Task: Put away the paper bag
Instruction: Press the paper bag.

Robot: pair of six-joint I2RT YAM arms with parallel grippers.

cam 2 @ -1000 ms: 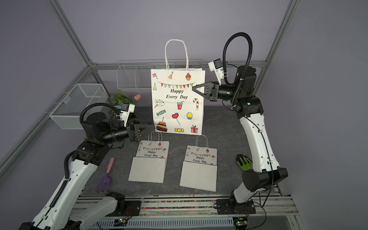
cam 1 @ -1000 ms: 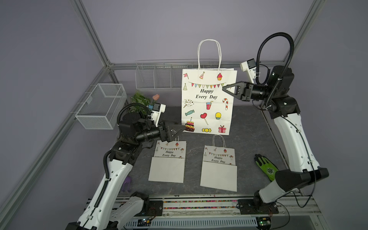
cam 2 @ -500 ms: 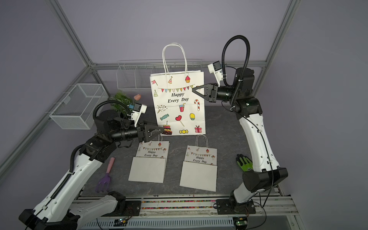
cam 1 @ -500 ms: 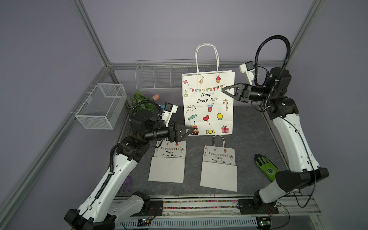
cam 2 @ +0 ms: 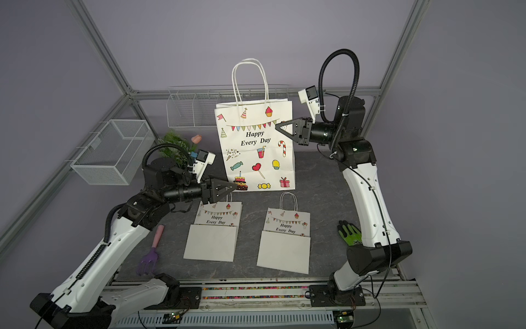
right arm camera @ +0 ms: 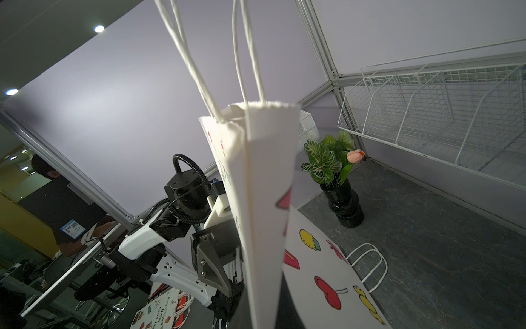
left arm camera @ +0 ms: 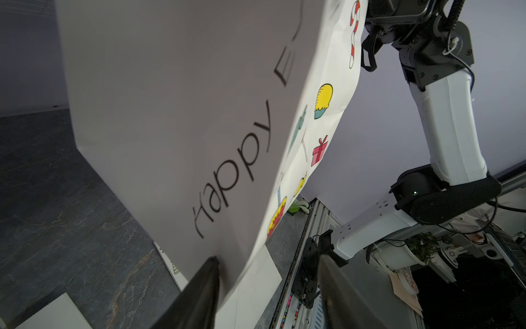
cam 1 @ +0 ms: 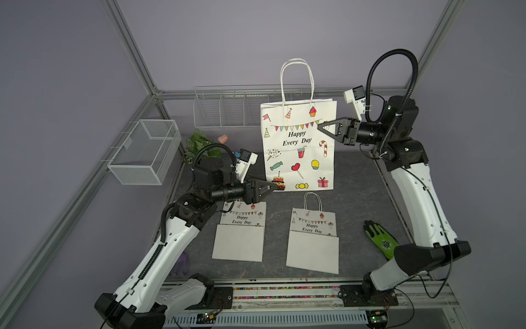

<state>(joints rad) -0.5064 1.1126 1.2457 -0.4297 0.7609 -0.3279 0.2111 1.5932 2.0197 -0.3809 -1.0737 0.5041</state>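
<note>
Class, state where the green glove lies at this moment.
In both top views the green glove lies on the tabletop at the robot's right, between the right arm and the folded small bag nearest it.

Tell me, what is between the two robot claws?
The big paper bag stands between the left gripper and the right gripper. Both top views show it.

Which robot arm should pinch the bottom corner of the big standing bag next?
The left one. The left gripper has its jaws open around the big paper bag's lower corner. The right gripper is busy: it is shut on the bag's upper side edge.
</note>
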